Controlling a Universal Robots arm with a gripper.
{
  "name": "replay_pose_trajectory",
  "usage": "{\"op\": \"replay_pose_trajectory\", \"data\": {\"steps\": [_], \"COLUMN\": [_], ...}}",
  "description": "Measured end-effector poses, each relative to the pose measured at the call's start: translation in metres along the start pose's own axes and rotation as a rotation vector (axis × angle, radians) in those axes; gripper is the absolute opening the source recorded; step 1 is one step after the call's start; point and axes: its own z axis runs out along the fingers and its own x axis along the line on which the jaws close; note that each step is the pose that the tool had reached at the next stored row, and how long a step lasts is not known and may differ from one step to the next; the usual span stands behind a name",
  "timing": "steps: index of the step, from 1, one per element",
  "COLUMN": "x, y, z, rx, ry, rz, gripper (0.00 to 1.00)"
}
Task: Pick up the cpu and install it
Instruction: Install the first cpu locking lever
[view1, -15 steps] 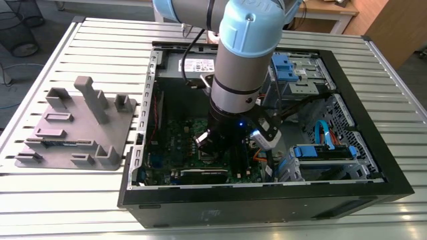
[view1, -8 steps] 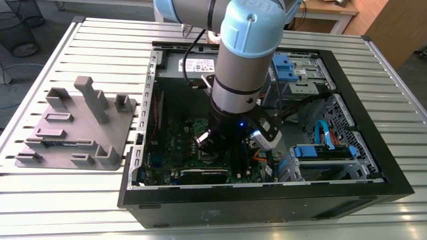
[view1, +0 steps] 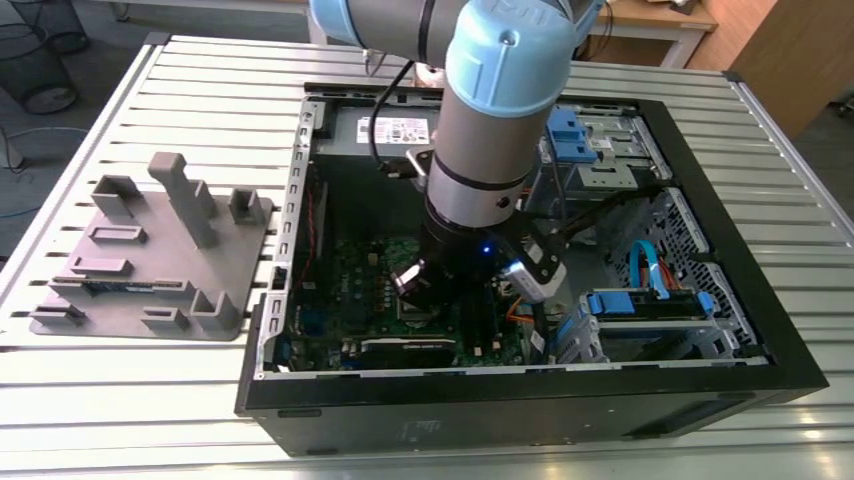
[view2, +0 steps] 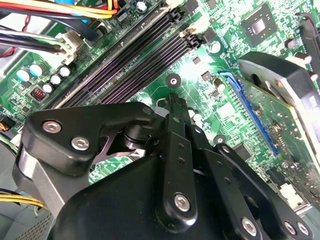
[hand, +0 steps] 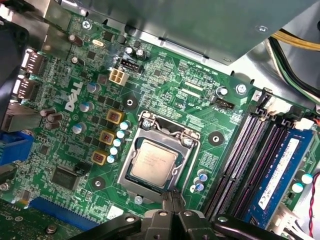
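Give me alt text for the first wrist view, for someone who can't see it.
A silver-topped cpu sits inside the metal socket frame on a green motherboard, with the robot's black hand just beside the frame's edge. Dark memory slots run alongside, one holding a blue memory stick.

Even, bright light — glare on the motherboard (view2: 200, 75), the near hand (view2: 172, 107) slightly soft.

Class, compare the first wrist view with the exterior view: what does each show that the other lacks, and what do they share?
First wrist view alone: the cpu lying inside the silver socket frame, and the gripper fingertips just beside that frame. Exterior view alone: the whole computer case on the slatted table, the grey moulded tray at the exterior view's left, and the arm reaching down into the case. Shared: the green motherboard.
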Motion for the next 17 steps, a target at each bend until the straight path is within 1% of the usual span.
{"op": "replay_pose_trajectory", "data": {"steps": [11,17], "x": [-0.0056,-0.0057], "y": [-0.0022,-0.0022], "z": [0.0019,0.002], "rx": [0.0,-0.0001], "ry": [0.0002,0.0002], "rz": [0.002,0.002], "gripper": [0.11,0.11]}}
